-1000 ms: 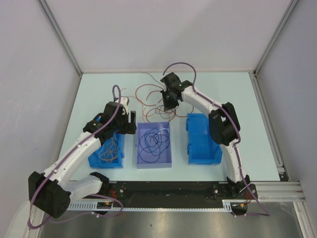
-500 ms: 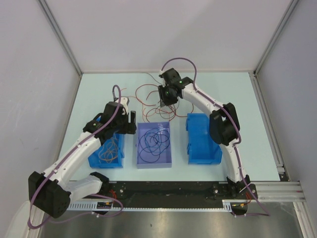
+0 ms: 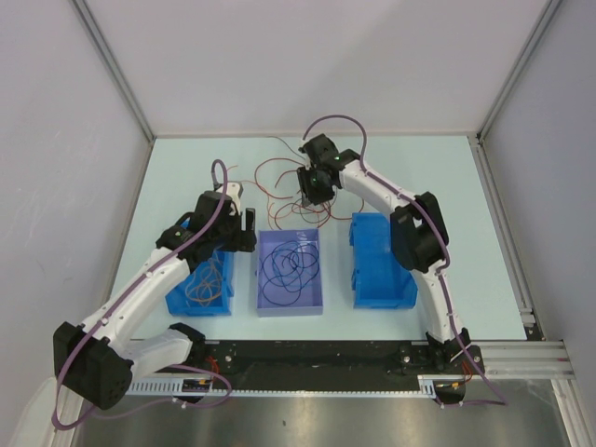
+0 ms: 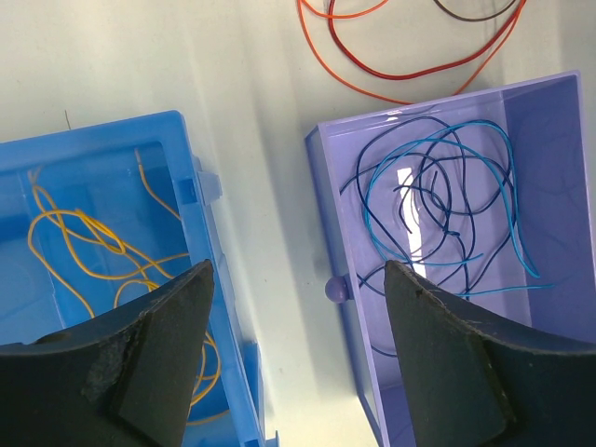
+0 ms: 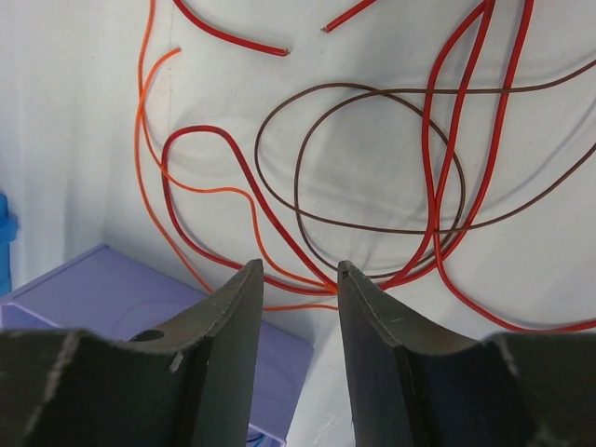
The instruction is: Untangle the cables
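Note:
The loose cables (image 3: 284, 186) lie tangled on the table behind the purple bin: red loops (image 5: 466, 140), a thinner orange one (image 5: 158, 140) and a brown one (image 5: 372, 158). My right gripper (image 5: 298, 270) hovers over this tangle (image 3: 312, 186). It is open, with a narrow gap and nothing between the fingers; red strands cross just past the tips. My left gripper (image 4: 296, 279) is wide open and empty. It hangs over the strip of table between the left blue bin (image 4: 186, 140) and the purple bin (image 4: 321, 186), and shows in the top view (image 3: 244, 228).
The left blue bin (image 3: 177, 303) holds yellow-orange wires (image 4: 93, 251). Blue and navy wires (image 4: 447, 205) lie in the purple bin (image 3: 264, 307). A second blue bin (image 3: 382, 279) stands at the right, under the right arm. Frame posts rise at the table's far corners.
The right gripper's jaws have parted from nearly shut, and its wrist has shifted slightly left over the tangle. The left arm has not moved.

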You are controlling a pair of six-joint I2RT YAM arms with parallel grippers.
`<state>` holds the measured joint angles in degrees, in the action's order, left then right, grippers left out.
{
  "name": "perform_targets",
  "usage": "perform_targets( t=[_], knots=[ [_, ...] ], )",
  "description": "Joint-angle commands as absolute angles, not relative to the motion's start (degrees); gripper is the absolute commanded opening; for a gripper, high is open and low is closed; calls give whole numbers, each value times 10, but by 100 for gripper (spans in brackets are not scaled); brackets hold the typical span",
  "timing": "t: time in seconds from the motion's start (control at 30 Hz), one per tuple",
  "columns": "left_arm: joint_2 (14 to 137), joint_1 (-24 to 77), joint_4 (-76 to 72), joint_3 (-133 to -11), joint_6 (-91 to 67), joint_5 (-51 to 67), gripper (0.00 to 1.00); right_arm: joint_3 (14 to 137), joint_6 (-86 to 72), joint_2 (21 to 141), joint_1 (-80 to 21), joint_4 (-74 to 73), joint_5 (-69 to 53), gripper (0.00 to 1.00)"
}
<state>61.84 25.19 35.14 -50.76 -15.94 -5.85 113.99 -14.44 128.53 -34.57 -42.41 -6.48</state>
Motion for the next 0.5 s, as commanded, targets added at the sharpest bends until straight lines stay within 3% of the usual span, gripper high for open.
perform_targets(
  t=[0.0, 0.2, 0.3, 0.33, 0.47],
  knots=[
    [613, 248, 337, -509, -151, -62, 79, 1154, -138, 1305, -349, -417, -66, 42],
    [617, 248, 337, -510, -150, -62, 79, 1155, -135, 1310, -351, -418, -66, 37],
    [617, 248, 337, -510, -150, -62, 79, 1155, -134, 1307, -352, -418, -63, 24],
    [617, 247, 338, -511, -150, -62, 79, 1155, -134, 1303, -352, -419, -61, 16],
    [618, 247, 337, -511, -150, -62, 79, 1161, -133, 1296, -354, -418, -56, 3]
  ],
)
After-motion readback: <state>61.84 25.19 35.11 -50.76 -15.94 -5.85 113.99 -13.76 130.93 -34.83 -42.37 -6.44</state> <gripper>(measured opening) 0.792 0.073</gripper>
